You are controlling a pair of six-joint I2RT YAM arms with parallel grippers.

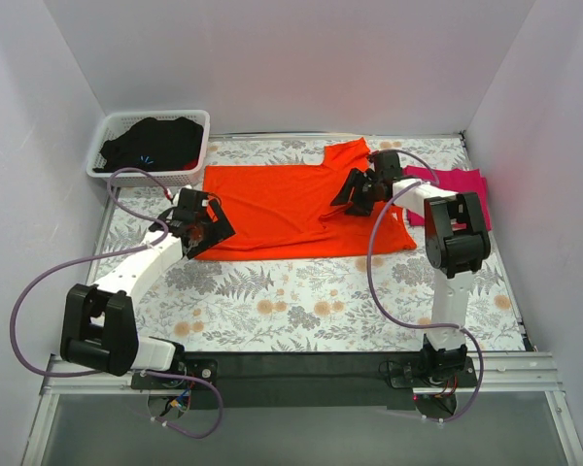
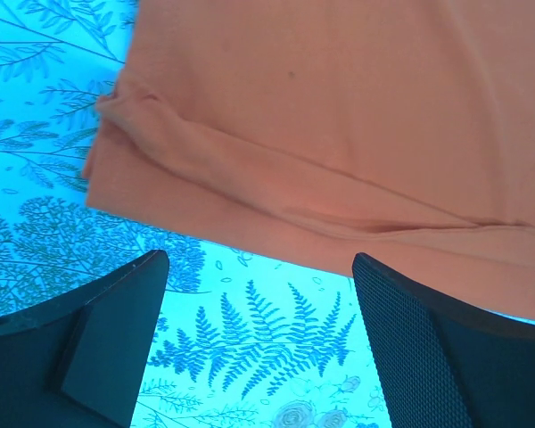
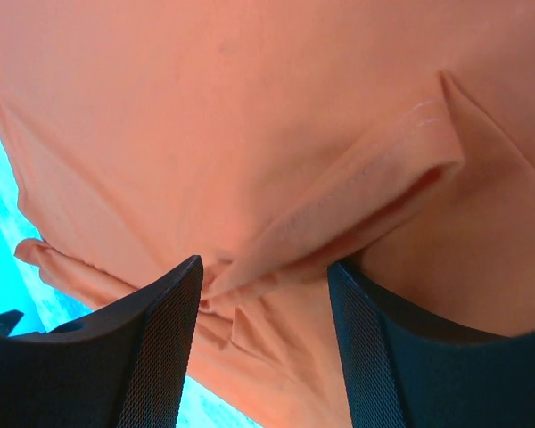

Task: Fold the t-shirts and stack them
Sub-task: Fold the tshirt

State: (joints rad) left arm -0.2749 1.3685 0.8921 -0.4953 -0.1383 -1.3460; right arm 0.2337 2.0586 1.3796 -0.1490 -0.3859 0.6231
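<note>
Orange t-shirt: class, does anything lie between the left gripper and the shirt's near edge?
Nothing visible does. The left gripper hangs open over the bare floral table cover, just short of the orange t-shirt. Only that cover shows in the gap before the shirt's edge.

The top view is bright and even – soft white light off the pale walls [image 1: 272, 58], true colours, only faint soft-edged shadows on the floral table cover [image 1: 291, 301]. Both wrist views carry a heavy cyan cast: the cover turns blue and the orange t-shirt [image 2: 357, 107] washes to salmon – while the fingers [image 2: 419, 357] of the left gripper [image 2: 260, 260], close to the lens, stay dark, showing only fine mesh
</note>
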